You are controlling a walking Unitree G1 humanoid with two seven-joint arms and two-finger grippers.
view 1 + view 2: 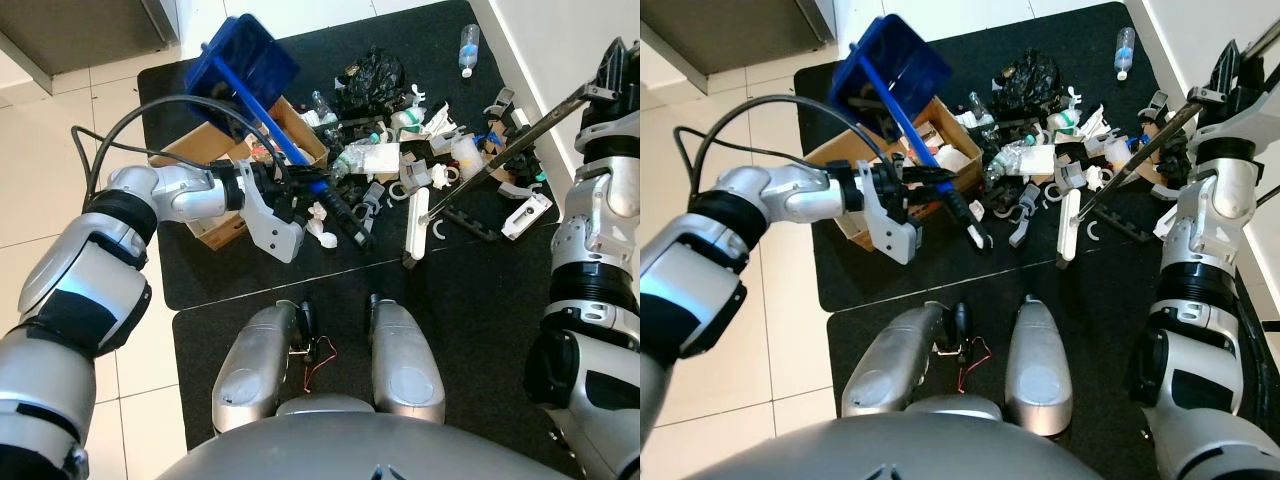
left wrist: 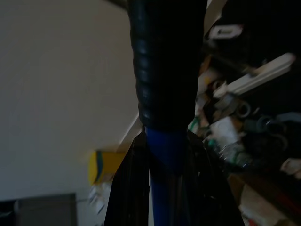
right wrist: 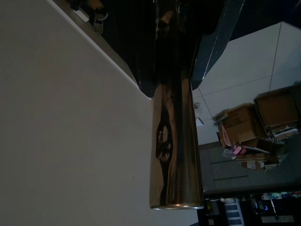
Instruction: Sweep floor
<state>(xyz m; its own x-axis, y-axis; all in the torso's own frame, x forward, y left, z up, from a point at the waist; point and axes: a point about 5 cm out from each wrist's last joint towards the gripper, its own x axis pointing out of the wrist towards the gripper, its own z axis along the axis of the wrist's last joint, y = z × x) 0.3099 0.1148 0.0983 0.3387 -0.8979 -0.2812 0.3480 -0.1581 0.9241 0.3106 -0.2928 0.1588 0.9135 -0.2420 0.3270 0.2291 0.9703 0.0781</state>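
Head views: the left gripper point(image 1: 300, 195) is clenched on the handle of the blue dustpan point(image 1: 243, 62), held tilted above the box point(image 1: 215, 225), while the right gripper point(image 1: 1215, 85) grasps the broom pole point(image 1: 520, 135), its head point(image 1: 418, 225) resting on the black mat point(image 1: 460, 290) at the near edge of the litter point(image 1: 400, 150). Wrist views: each shows its shaft gripped firmly. To sweep well, the pan should probably be lowered flat to the mat before the broom draws litter toward it.

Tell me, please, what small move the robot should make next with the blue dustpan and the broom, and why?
Probably lower the blue plastic dustpan to the black mat: the left gripper holds it raised over the cardboard box, while the right gripper holds the metal-handled broom with its white head beside the litter pile.
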